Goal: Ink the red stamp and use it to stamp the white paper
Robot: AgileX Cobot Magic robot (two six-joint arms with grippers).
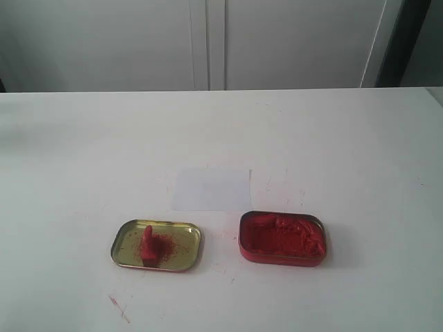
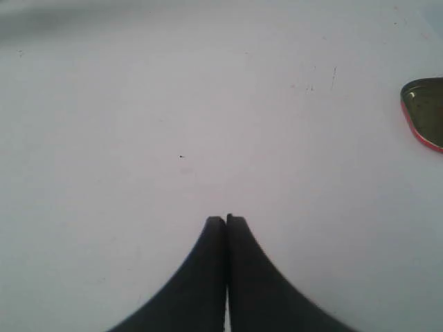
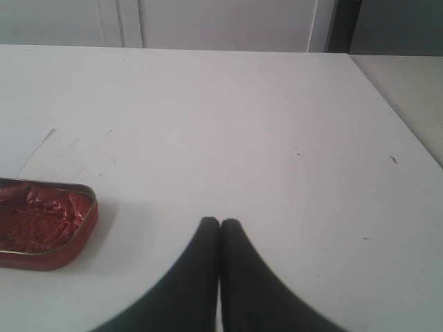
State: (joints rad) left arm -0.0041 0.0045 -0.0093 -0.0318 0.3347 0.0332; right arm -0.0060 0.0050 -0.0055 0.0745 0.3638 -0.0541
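The red stamp (image 1: 147, 245) lies in the shallow gold tin lid (image 1: 187, 243) at the front left of the white table. The white paper (image 1: 212, 189) lies flat just behind the two tins. A red tin of red paste (image 1: 282, 237) sits at the front right, open; it also shows in the right wrist view as the red tin (image 3: 41, 225). Neither gripper appears in the exterior view. My left gripper (image 2: 226, 220) is shut and empty over bare table, with the gold lid's edge (image 2: 423, 111) off to one side. My right gripper (image 3: 220, 223) is shut and empty, beside the red tin.
The white table (image 1: 346, 138) runs back to white cabinet doors (image 1: 208, 41). Its right edge (image 3: 398, 114) shows in the right wrist view. Faint red smudges mark the table near its front edge (image 1: 118, 308).
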